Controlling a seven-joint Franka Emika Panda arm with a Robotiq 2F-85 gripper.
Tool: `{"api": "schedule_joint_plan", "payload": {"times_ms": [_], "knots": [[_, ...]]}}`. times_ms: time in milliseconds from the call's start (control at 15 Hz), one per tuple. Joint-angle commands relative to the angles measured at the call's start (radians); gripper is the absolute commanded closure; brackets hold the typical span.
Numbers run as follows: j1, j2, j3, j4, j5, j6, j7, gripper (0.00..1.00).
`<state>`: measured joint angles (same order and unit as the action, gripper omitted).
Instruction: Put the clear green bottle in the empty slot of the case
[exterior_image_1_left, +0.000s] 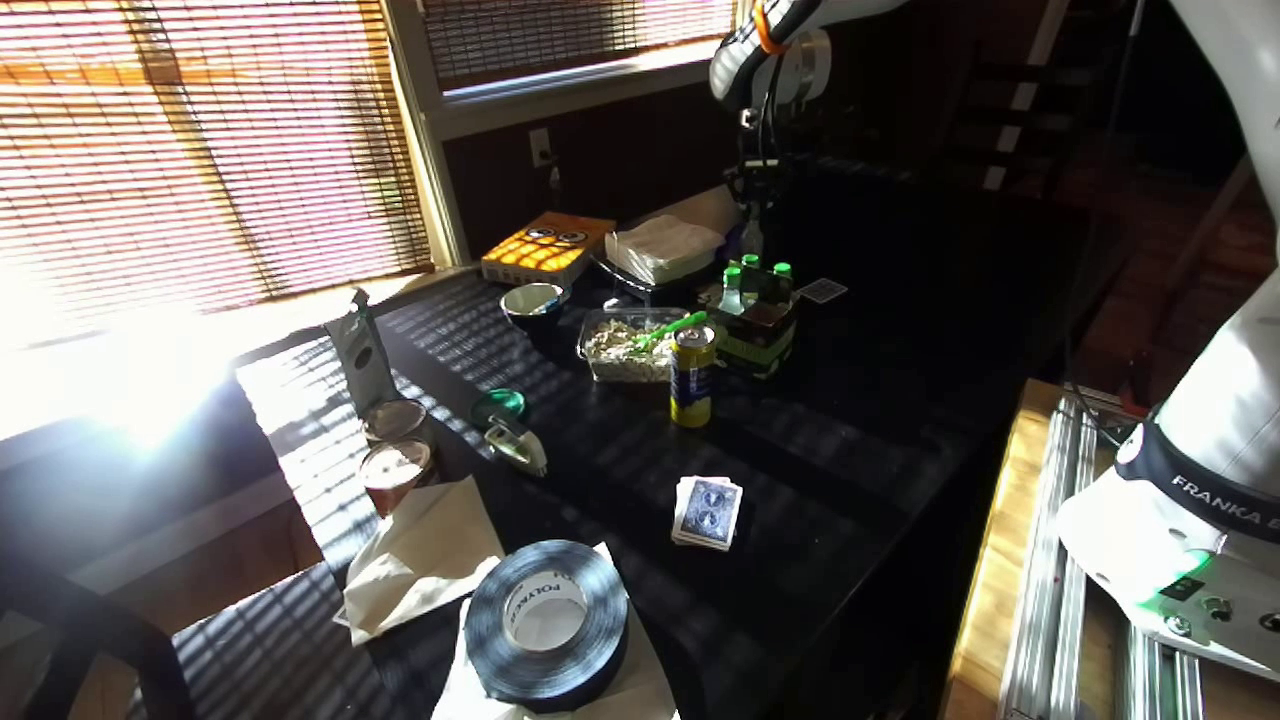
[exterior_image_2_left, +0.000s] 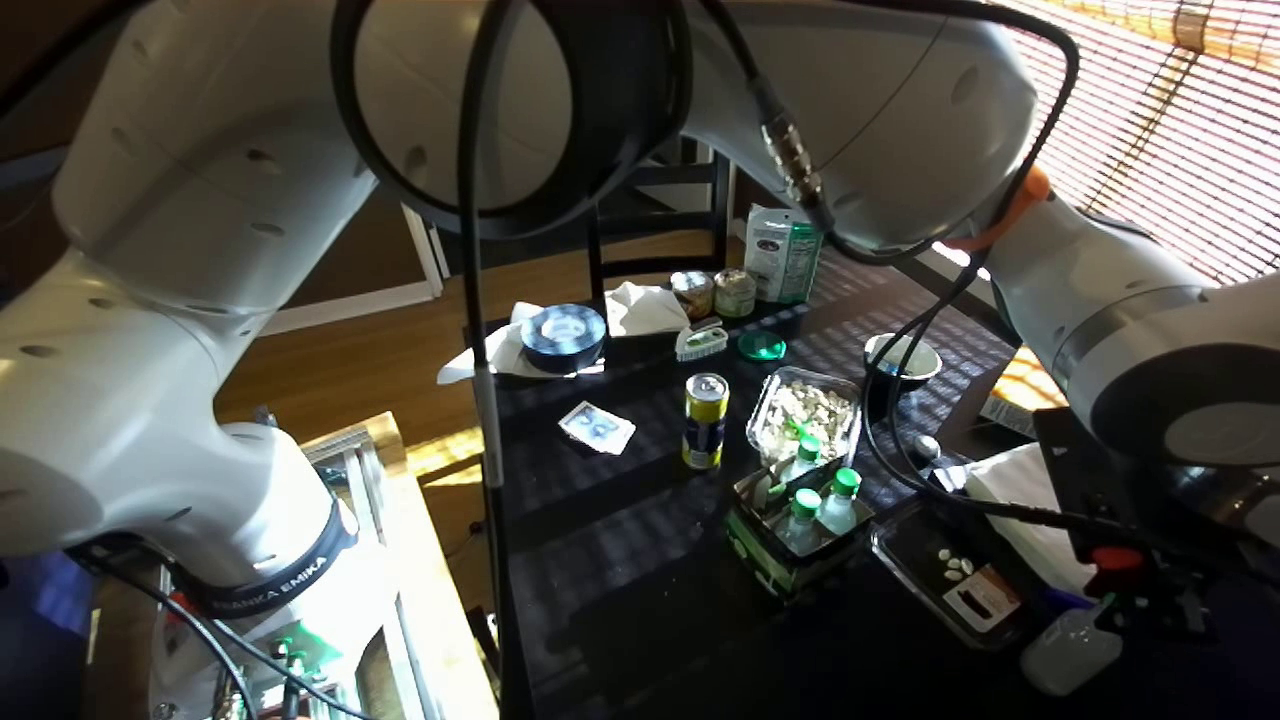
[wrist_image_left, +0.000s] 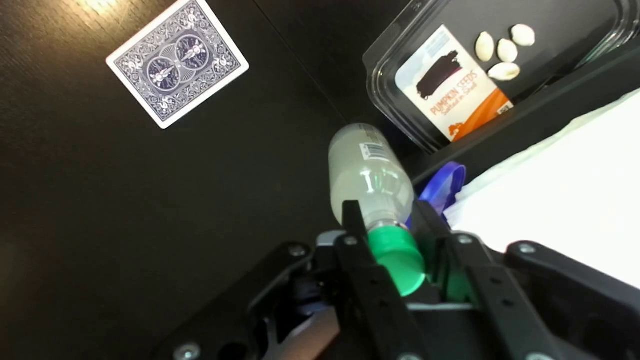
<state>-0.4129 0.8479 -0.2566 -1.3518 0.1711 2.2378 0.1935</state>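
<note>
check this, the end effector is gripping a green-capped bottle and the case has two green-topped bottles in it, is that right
Not quite: the case holds three green-topped bottles, not two; both exterior views show all three. The end effector is gripping a green-capped bottle, as you say.

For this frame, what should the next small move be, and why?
Probably a short, straight lift of the green-capped bottle. The jaws look closed around its cap, and it is apart from the bottle carrier, whose one seemingly open slot sits beside three bottles. Its base would need to clear the carrier; whether it touches the table is unclear.
</note>
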Motion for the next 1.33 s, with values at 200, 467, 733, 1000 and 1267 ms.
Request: {"api": "schedule_joint_plan", "payload": {"times_ms": [200, 467, 733, 1000, 1267], "knots": [[0.002, -0.126, 0.032, -0.105, 0.013, -0.014, -0.083, 0.93], [-0.002, -0.281, 0.058, -0.242, 0.020, -0.007, -0.188, 0.93], [-0.006, -0.416, 0.084, -0.335, 0.026, -0.070, -0.298, 0.93], [0.035, -0.536, 0.063, -0.406, -0.030, -0.169, -0.328, 0.93], [0.037, -0.502, 0.058, -0.366, -0.004, -0.169, -0.319, 0.71]]}}
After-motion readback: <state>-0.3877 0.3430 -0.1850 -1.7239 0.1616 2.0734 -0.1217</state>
